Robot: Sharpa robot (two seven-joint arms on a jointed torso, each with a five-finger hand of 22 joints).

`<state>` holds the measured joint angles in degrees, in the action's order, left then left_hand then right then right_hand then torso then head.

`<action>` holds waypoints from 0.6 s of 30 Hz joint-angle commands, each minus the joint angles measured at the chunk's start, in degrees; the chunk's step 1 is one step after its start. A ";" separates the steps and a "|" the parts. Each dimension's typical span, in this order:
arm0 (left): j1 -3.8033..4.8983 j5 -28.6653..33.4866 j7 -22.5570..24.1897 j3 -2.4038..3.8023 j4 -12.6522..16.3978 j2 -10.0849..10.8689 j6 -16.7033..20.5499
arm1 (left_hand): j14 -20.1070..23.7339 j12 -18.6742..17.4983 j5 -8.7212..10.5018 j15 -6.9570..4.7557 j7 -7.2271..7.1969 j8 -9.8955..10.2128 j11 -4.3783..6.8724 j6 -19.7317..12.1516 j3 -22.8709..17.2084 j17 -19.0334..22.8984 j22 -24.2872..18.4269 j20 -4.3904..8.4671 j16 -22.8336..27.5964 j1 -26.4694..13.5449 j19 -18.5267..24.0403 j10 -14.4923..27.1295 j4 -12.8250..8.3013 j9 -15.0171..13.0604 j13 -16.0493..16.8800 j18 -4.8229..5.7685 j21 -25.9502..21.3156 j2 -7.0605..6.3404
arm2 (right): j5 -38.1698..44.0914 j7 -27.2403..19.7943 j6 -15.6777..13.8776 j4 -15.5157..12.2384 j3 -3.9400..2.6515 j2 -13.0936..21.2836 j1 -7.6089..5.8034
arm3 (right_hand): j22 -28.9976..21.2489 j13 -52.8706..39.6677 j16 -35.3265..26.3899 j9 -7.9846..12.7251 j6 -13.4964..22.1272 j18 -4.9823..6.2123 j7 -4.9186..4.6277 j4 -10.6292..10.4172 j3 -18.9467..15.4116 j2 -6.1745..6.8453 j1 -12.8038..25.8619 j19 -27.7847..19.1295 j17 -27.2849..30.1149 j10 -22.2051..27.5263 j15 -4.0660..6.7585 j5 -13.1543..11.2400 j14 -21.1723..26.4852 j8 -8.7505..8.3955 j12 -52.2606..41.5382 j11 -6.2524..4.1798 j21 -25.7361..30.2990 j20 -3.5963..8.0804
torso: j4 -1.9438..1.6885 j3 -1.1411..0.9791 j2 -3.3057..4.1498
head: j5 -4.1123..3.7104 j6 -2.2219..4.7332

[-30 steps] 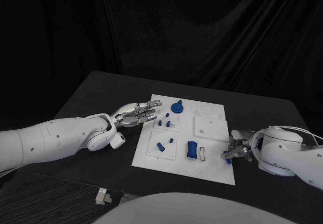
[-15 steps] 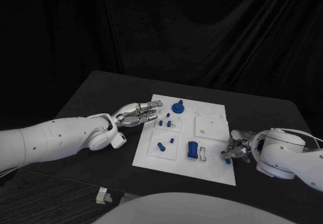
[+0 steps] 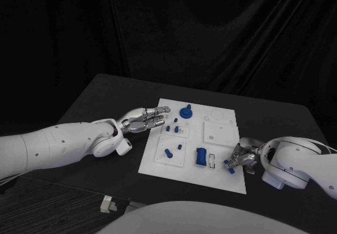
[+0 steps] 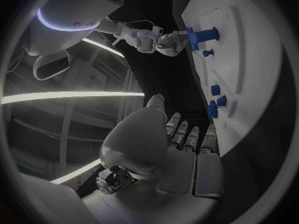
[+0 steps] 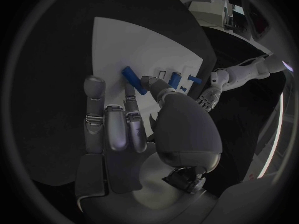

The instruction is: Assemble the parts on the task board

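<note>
The white task board [image 3: 221,178] lies mid-table. On it stand a blue round knob [image 3: 185,112], small blue pegs [image 3: 169,129] and a blue block [image 3: 201,157]. My right hand [image 3: 243,158] hovers over the board's right edge, pinching a blue peg [image 3: 230,165] between thumb and a finger. The right wrist view shows that peg [image 5: 134,79] at the fingertips above the board [image 5: 118,40]. My left hand [image 3: 144,119] hovers at the board's left edge with fingers stretched out, holding nothing. In the left wrist view blue pegs stand on the board [image 4: 261,69].
A small pale block [image 3: 106,204] lies near the table's front left. Bare black table surrounds the board on both sides. Raised white square plates [image 3: 219,131] sit on both halves of the board.
My right hand has shifted a little left, further over the board's right edge, carrying the blue peg. The left arm has stayed put.
</note>
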<state>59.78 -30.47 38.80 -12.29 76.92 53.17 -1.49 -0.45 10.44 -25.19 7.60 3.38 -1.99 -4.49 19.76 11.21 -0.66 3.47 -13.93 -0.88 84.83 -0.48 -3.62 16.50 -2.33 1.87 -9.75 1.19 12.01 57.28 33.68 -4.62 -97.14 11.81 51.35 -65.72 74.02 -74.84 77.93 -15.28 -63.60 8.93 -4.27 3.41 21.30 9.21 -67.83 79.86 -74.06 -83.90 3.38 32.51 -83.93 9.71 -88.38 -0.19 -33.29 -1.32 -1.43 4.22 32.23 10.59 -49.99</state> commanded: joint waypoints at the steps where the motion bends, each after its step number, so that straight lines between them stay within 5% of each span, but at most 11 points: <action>1: -0.09 0.52 11.74 0.05 0.07 -0.13 -1.14 | -0.54 1.36 -1.18 0.66 -0.10 -0.16 -0.89 0.22 1.76 0.08 -0.22 -0.56 -0.87 1.17 -0.43 0.19 0.06 0.17 -0.07 -0.48 -0.39 -0.36 | -12.43 0.18 -2.33 0.37 0.00 -0.41 -0.17 | 4.83 -14.26 1.54 -3.68 -0.10 -0.47 0.64 1.15 9.83 -1.44 0.13 0.70 -1.21 -5.48 1.54 3.22 -3.27 2.33 -0.74 -0.91 -0.73 0.12 | 0.00 -0.03 -0.06 | 0.11 -0.01; 18: -0.13 0.52 11.19 0.05 -0.15 -0.42 -2.39 | -1.00 1.92 -1.34 1.68 0.00 -0.18 -1.88 0.52 1.37 -0.09 -0.03 -1.28 -1.56 1.73 -0.54 -0.11 -0.01 0.15 -0.01 -0.31 -0.31 -0.14 | -21.50 0.07 -8.34 1.94 0.00 -2.40 0.00 | 4.42 -13.61 1.04 -5.51 0.88 -0.25 0.97 0.62 9.47 -2.80 3.11 0.33 -0.55 -5.05 1.65 1.36 -3.11 3.48 -0.13 -1.12 0.42 0.11 | -0.02 0.02 0.01 | -0.25 -0.01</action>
<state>59.73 -30.42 38.81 -12.29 76.71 52.88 -2.85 -1.36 11.53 -25.81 8.53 3.39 -1.99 -5.89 19.77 11.21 -0.68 3.49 -14.68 -1.78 85.72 -1.16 -4.17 16.50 -2.34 1.87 -9.76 1.19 11.71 38.75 33.59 -9.73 -95.27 11.81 48.97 -65.82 74.02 -74.84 77.93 -15.37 -61.21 8.93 -3.92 3.41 24.29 8.13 -65.55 79.86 -74.07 -83.71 3.87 32.57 -83.89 9.37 -88.37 -0.43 -33.27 -1.32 -1.49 4.22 32.24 10.33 -49.99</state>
